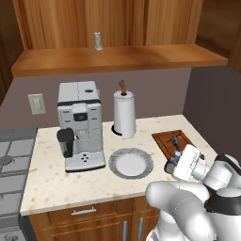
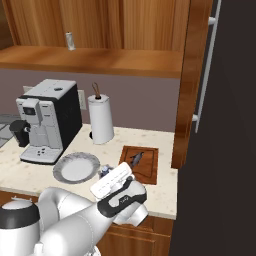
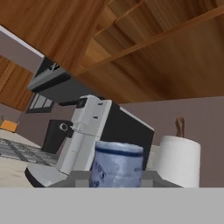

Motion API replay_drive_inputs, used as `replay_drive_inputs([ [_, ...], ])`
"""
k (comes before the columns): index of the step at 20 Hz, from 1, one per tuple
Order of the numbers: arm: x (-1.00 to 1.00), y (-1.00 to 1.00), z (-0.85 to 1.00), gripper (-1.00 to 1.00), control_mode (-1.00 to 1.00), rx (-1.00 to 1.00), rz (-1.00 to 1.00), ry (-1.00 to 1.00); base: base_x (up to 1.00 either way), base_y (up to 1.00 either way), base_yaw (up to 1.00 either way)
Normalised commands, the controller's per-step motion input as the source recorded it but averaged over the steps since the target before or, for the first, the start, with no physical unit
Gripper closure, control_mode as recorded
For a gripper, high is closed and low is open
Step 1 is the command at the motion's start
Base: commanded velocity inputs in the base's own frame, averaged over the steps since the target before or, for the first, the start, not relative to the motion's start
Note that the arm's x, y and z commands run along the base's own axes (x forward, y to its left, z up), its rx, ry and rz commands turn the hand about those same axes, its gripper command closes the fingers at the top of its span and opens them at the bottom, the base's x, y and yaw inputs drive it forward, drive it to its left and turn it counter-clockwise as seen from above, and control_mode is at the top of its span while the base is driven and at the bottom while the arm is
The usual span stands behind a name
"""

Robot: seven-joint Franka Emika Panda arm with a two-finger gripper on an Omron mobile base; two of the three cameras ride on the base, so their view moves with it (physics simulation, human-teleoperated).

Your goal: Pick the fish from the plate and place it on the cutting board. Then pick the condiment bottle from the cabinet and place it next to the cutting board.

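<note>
The gripper (image 1: pixel 175 159) is closed on the condiment bottle (image 1: pixel 177 156), whose blue cap and label are seen close between the finger tips in the hand view (image 3: pixel 117 168). The bottle is held low over the worktop (image 1: pixel 56 183), in the gap between the plate (image 1: pixel 131 163) and the cutting board (image 1: pixel 172 142).

The fish (image 1: pixel 174 140) already lies on the cutting board, just beyond the gripper, so the first half of the task is judged done. The cabinet (image 1: pixel 117 59) is well above and behind the gripper; a small clear shaker (image 1: pixel 98 41) stands on it.

The coming move is judged to turn on one relation: the near corner of the cutting board lies just beside the gripper, on the side away from the plate, with its long axis running away from the robot. The bottle appears tipped rather than upright, though this cannot be told for certain. It would have to be stood on bare worktop close to the board's edge, without being set on the board or on the plate's rim.
</note>
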Motion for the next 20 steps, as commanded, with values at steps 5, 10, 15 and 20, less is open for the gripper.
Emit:
replay_drive_inputs([
  [5,-0.01,0.2,-0.24,1.0,-1.0,0.0,-0.01,-0.03,0.0,0.0,0.0],
  [10,0.0,0.19,-0.24,-1.0,-1.0,0.0,-0.01,-0.01,0.0,0.0,0.0],
  [15,0.0,0.01,-0.19,-1.0,-1.0,0.03,-0.01,0.0,0.0,0.0,0.0],
  [20,0.0,0.0,-0.19,-1.0,-1.0,0.05,-0.01,0.0,0.0,0.0,0.0],
])
